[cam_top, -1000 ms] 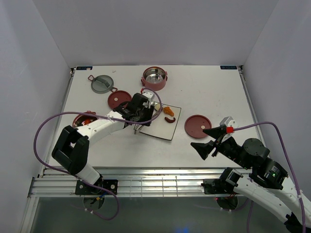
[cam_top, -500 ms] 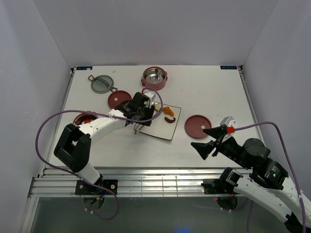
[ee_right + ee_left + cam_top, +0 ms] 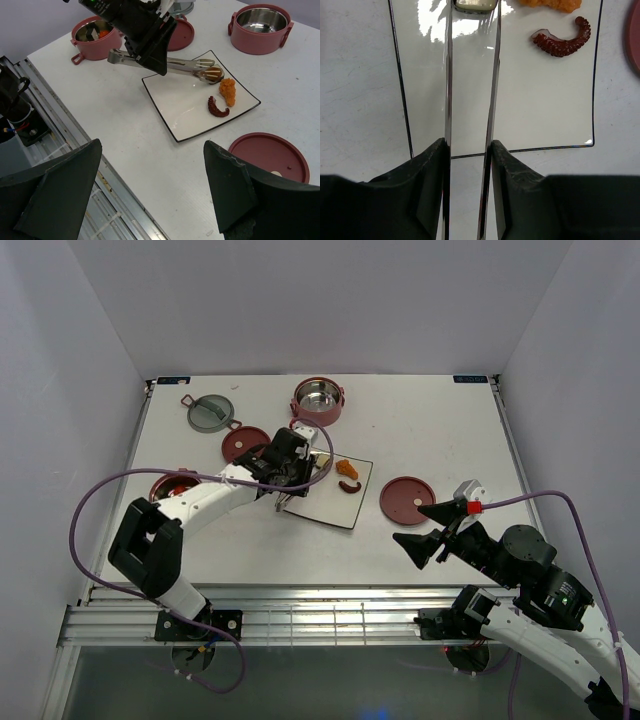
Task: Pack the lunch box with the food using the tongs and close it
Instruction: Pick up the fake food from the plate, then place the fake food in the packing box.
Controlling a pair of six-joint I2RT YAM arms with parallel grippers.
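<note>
My left gripper (image 3: 467, 150) is shut on the silvery tongs (image 3: 448, 75), one arm of them pressed against each finger. The tongs reach over the square white plate (image 3: 545, 100), and their tips flank a white-and-dark food piece (image 3: 475, 5) at the plate's far edge. An orange fried piece (image 3: 228, 91) and a brown tentacle piece (image 3: 217, 108) lie beside it on the plate. One lunch box bowl (image 3: 318, 400) stands empty at the back. The other bowl (image 3: 172, 485), at the left, holds food. My right gripper (image 3: 155, 185) hovers open and empty over the near right.
Two flat red lids lie on the table, one (image 3: 245, 444) behind the left arm and one (image 3: 406, 499) right of the plate. The grey-green top lid (image 3: 211, 411) sits at the back left. The metal rail (image 3: 60, 150) runs along the near edge.
The left gripper has edged slightly with the tongs and squeezed their arms closer together. The right arm has not moved.
</note>
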